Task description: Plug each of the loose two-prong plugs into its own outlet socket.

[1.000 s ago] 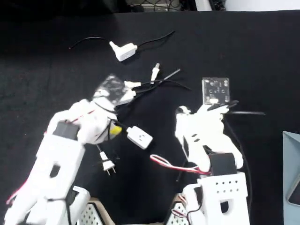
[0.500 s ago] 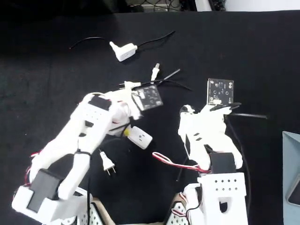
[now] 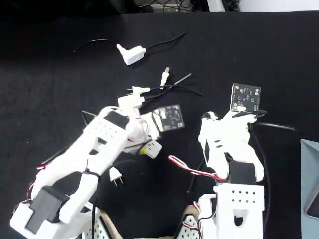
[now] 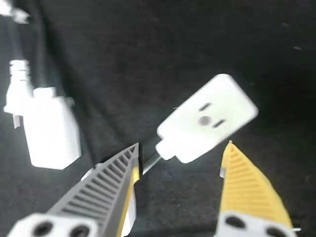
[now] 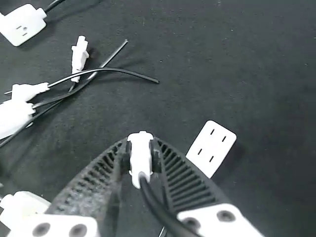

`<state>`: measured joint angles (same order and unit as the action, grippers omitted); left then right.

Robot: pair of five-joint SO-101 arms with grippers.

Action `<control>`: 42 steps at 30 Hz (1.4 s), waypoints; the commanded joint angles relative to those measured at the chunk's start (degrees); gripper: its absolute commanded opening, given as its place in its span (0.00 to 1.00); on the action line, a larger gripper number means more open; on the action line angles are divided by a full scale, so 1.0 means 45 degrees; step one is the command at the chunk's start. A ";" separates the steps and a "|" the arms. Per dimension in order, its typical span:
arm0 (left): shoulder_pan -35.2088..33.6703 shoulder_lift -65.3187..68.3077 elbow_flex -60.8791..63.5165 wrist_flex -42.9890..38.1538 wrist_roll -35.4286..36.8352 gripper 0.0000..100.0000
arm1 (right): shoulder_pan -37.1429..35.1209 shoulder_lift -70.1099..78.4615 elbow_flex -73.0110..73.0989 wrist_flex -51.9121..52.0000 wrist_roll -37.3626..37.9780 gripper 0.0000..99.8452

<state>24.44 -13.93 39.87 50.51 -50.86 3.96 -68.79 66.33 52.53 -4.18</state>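
My left gripper (image 4: 182, 147) is open, its grey and yellow fingers on either side of the cable end of a white outlet socket (image 4: 207, 118) lying face up on the black cloth. In the high view this socket (image 3: 151, 148) lies at the left gripper (image 3: 148, 143) near the table's middle. My right gripper (image 5: 140, 145) is shut on a small white two-prong plug (image 5: 140, 157) with a black cable. A flat white socket (image 5: 212, 147) lies just beyond it. The high view shows the right gripper (image 3: 208, 118) right of centre. A loose plug (image 3: 115, 175) lies near the front.
Another socket (image 3: 132, 54) with a black lead lies at the back. Two loose plugs (image 3: 164, 77) (image 3: 137, 91) and tangled black cables sit behind the left arm. A white block (image 4: 49, 131) lies beside the left gripper. A grey tray (image 3: 310, 179) is at the right edge.
The left arm has swung right and lowered its open gripper around the central socket. The right arm has shifted a little to the right, still holding its plug.
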 commanded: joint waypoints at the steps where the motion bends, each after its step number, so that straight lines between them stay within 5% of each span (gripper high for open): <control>1: 0.0479 -0.0469 0.0381 -0.1114 0.0430 0.26 | 0.0137 -0.0205 -0.0264 -0.0215 0.0098 0.01; 15: 0.0518 0.3263 -0.0166 -0.4278 0.1446 0.26 | 0.0137 -0.0205 -0.0205 -0.0195 0.0156 0.01; 24: 0.0615 0.2344 -0.0440 -0.4181 0.1954 0.04 | 0.0137 -0.0205 -0.0186 -0.0195 0.0156 0.01; 36: 0.0498 -0.2950 0.1866 0.0625 0.3419 0.03 | 0.0137 -0.0205 -0.0186 -0.0195 0.0156 0.01; 42: -0.0088 -0.5021 0.2882 0.0645 0.4181 0.10 | 0.0137 -0.0205 -0.0186 -0.0195 0.0156 0.01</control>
<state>26.81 -30.81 52.18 53.67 -34.95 4.04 -68.79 66.33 52.53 -4.18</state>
